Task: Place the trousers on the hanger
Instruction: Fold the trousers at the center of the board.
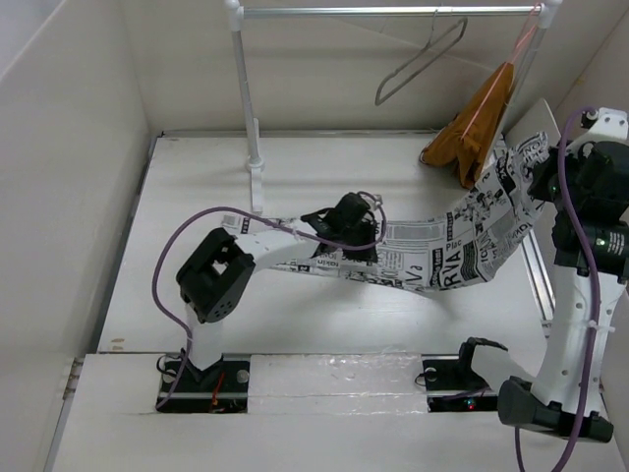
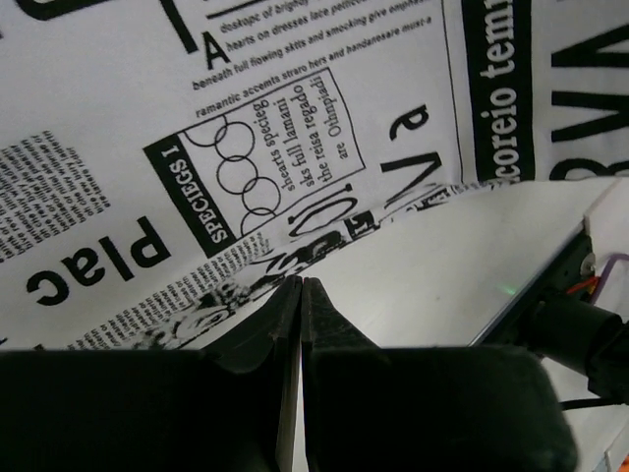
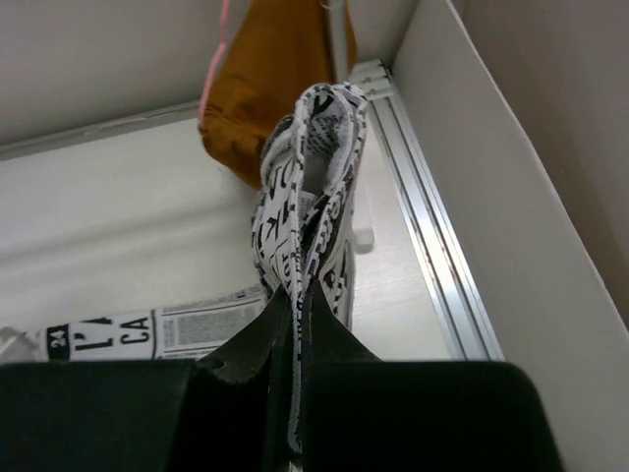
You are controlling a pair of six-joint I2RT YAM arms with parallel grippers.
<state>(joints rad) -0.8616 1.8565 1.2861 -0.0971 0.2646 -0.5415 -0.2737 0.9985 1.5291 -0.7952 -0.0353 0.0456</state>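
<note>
- The trousers stretch in a long band across the surface, from mid-surface up to the far right corner.
- The left fingers are nearly closed, with a slight gap, their tips pinching the printed cloth's lower edge near the band's left end.
- The right fingers are closed on a bunched fold of the trousers, which stands up above them near the right wall.
- Between the two grips the band sags, and its right part rises off the surface.
- The hanger hangs tilted from the rail at the back, with nothing on it, well apart from the trousers.
- An orange garment hangs just right of the hanger, its lower end close to the trousers' raised end.
</note>
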